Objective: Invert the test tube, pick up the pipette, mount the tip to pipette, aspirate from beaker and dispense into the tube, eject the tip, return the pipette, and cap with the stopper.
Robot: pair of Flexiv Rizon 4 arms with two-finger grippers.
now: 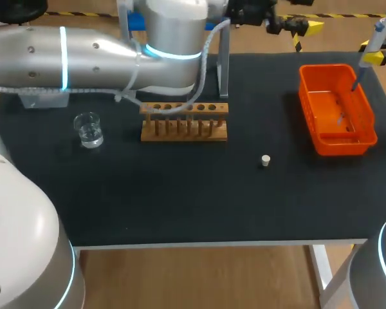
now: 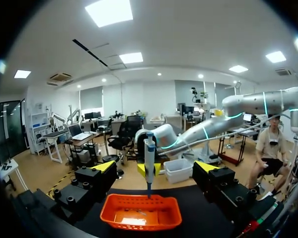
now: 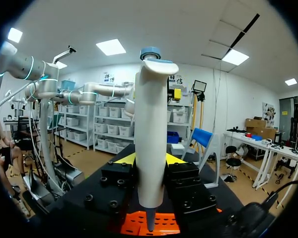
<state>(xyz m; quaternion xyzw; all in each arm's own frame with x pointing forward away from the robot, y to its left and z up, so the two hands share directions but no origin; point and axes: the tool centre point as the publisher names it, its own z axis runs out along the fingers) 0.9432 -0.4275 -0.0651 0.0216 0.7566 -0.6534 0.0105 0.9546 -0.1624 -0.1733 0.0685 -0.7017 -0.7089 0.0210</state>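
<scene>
Since the right gripper [image 3: 150,159] is clamped on the pipette [image 3: 151,124], its two yellow-tipped fingers pressing the white body from either side, and the orange bin [image 1: 309,103] lies directly beneath the pipette's narrow lower end, I judge the step in hand to be ejecting the tip. Whether a tip sits on that end I cannot tell. The pipette hangs upright, clear of the bin's rim, with a few small pale pieces lying in the bin below it.

Facing it from across the bin is the left gripper [image 2: 156,167], fingers spread wide with nothing between them. The pipette is ahead of this gripper and apart from it, the bin ahead and lower.

Ejection probably calls for a press at the pipette's head, above the right gripper's hold, so the free left gripper seems the likely one to deliver it. The stopper [image 1: 265,161] lies on the table [image 1: 180,199], well apart from both grippers, so capping is not yet done. The wooden rack [image 1: 184,131] and the beaker [image 1: 88,129] stand farther off again.
</scene>
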